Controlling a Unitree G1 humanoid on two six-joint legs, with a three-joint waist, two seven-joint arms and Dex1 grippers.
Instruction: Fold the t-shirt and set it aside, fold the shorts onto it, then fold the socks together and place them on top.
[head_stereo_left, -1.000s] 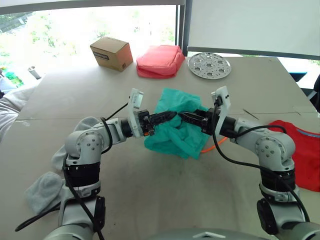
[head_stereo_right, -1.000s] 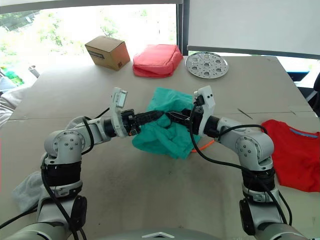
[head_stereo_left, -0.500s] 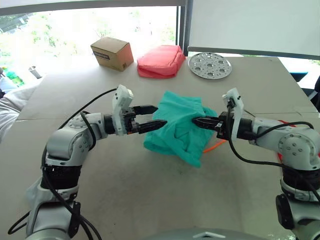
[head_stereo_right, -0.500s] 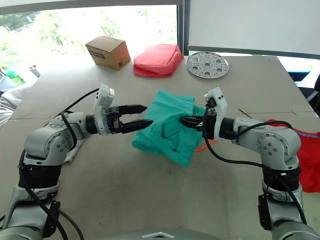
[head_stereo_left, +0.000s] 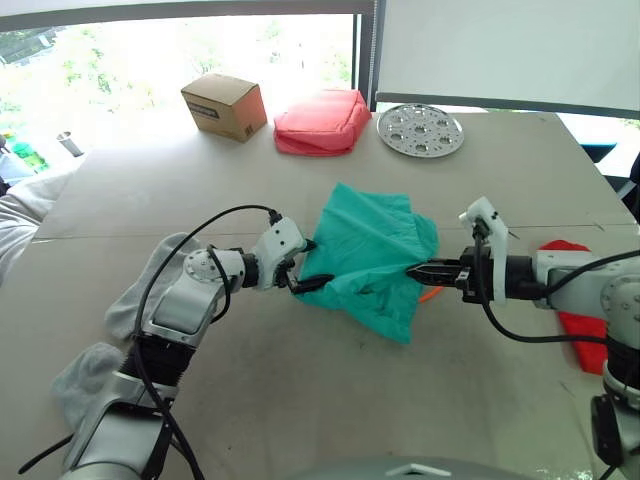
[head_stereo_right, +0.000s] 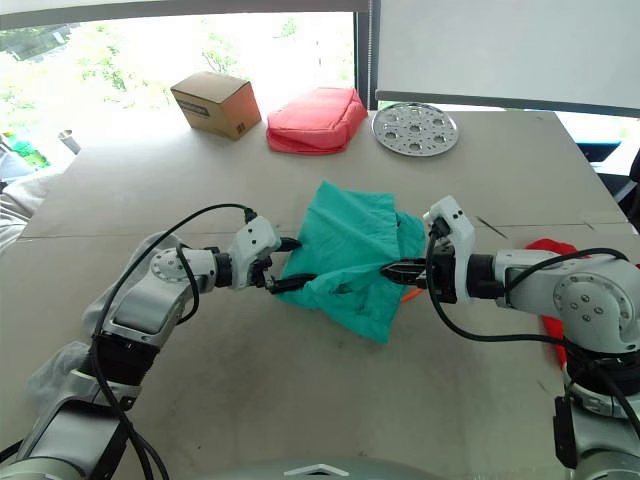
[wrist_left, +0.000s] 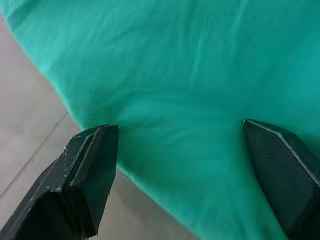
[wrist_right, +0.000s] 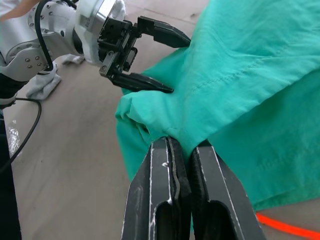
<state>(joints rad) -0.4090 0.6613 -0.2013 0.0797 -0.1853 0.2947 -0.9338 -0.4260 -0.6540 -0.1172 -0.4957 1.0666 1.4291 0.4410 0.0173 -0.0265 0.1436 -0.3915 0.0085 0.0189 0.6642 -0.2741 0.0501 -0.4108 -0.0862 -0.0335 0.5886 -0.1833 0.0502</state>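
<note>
- the shorts (head_stereo_left: 372, 255) lie mid-table (head_stereo_left: 300, 400), now drawn out wider than half a second ago.
- my right hand (head_stereo_right: 392, 270) stays pinched shut on a fold at their right edge.
- my left hand (head_stereo_left: 303, 271) has swung down, fingers spread around the left edge, gripping nothing yet.
- i judge the next fold is being set up; the t-shirt (head_stereo_left: 572, 330) sits aside right, the socks (head_stereo_left: 90, 375) left.

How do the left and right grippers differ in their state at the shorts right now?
The left gripper is open, its fingers spread at the edge of the shorts; the right gripper is shut, pinching a fold of the cloth. The left comes from the robot's left side, the right from the opposite side. Both meet the same garment.
</note>
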